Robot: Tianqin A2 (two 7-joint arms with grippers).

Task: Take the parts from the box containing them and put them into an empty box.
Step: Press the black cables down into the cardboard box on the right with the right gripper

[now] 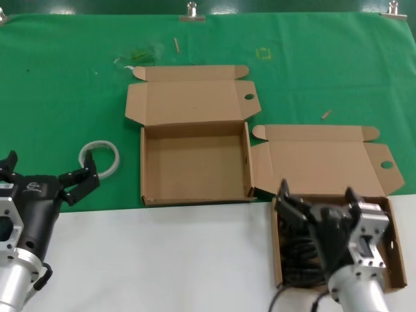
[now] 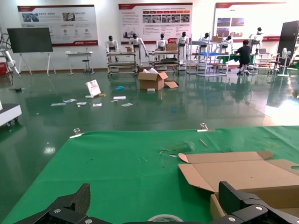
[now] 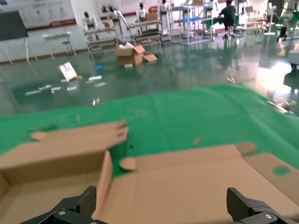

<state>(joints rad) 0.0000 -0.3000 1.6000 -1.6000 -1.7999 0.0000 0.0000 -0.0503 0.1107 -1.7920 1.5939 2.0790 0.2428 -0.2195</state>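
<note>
On the near right of the surface [image 1: 162,260], a brown corrugated cardboard box with broad lid wings [image 1: 383,214] is sitting open, and we are seeing dark coiled, cable-like parts [image 1: 300,257] still lying in its tray. The right hand [image 1: 317,207] is hovering right over that tray with its fingers spread wide, gripping nothing that we can see. We are judging this as the reach for a first pick, not yet a grasp.

Just beside it, toward the middle, a similar brown cardboard box with small rounded lid tabs [image 1: 195,166] is also standing open on the green cloth [image 1: 65,84]. Its tray is showing bare cardboard, no parts inside. So as far as we are seeing, nothing is transferred: every visible part is still waiting in the right box, and the whole carry-over is left to do.

The left hand [image 1: 45,179] is idling at the near left edge, fingers apart and empty. A whitish ring of tape or tubing [image 1: 99,158] is lying on the cloth just beyond its fingertips; we cannot tell what it is exactly.

Writing: we are finding no print or label on either box. A small pale mark is showing on the left hand's black housing, too small to read. In the left wrist view, red-and-white wall posters [image 2: 56,23] are hanging in the hall behind, with text we cannot make out. A faint yellow square mark [image 1: 263,53] is sitting on the cloth at the far side, not legible as writing.
</note>
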